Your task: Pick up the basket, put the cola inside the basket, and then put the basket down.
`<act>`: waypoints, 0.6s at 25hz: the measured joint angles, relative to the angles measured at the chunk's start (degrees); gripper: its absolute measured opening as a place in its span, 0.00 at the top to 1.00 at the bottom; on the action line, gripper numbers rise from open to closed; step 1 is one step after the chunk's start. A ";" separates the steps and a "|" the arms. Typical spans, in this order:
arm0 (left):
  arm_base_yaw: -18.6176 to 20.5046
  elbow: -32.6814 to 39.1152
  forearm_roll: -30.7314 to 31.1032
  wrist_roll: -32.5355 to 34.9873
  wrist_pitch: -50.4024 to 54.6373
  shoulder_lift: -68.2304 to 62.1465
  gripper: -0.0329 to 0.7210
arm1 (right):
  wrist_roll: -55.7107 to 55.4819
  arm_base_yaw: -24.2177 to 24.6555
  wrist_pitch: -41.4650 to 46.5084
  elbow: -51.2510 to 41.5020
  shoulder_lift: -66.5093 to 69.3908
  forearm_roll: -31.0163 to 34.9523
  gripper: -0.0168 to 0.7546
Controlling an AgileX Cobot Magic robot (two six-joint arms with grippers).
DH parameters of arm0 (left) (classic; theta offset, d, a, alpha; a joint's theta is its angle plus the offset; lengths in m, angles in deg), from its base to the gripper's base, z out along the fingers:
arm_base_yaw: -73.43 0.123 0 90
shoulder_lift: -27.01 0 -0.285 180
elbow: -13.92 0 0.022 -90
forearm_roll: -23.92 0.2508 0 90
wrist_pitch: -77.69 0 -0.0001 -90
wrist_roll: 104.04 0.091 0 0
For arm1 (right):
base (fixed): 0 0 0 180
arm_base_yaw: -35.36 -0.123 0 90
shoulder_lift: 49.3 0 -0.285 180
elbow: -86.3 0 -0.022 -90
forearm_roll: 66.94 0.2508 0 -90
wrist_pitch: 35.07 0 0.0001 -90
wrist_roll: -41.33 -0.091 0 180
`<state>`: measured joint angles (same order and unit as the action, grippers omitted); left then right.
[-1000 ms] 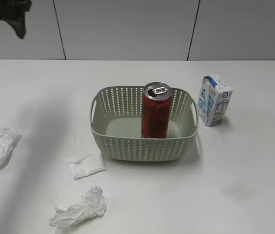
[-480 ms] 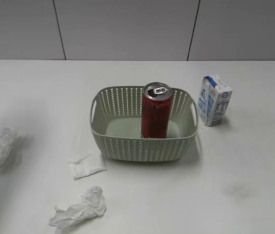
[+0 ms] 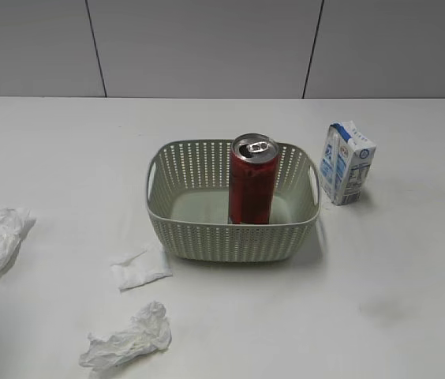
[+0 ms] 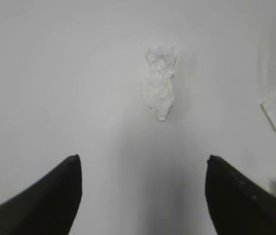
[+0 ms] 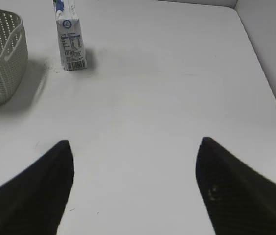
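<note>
We see the red cola can (image 3: 253,180) standing upright inside the sage-green basket (image 3: 207,237), which rests on the table (image 3: 396,268), so the task seems finished. Our left gripper (image 4: 143,169) and right gripper (image 5: 134,152) hang wide and empty, away from it.

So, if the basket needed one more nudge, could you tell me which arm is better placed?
Probably the right: its open hand sees the basket close by, while the left hand hangs over a crumpled tissue.
</note>
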<state>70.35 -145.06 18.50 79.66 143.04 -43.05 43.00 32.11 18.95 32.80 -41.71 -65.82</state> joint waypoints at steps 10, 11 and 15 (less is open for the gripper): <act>0.00 18.75 -0.26 0.00 -1.19 23.87 0.18 | -0.07 0.00 0.00 0.00 0.00 0.00 0.21; 0.00 19.95 -0.56 0.00 -0.80 26.10 0.18 | -0.07 0.00 0.00 0.00 0.00 0.00 0.21; 0.00 23.99 -0.95 0.00 0.02 35.03 0.18 | -0.07 0.00 0.00 0.00 0.00 0.00 0.21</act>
<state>70.35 -121.07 17.55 79.66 143.06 -8.02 42.93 32.11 18.95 32.80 -41.71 -65.82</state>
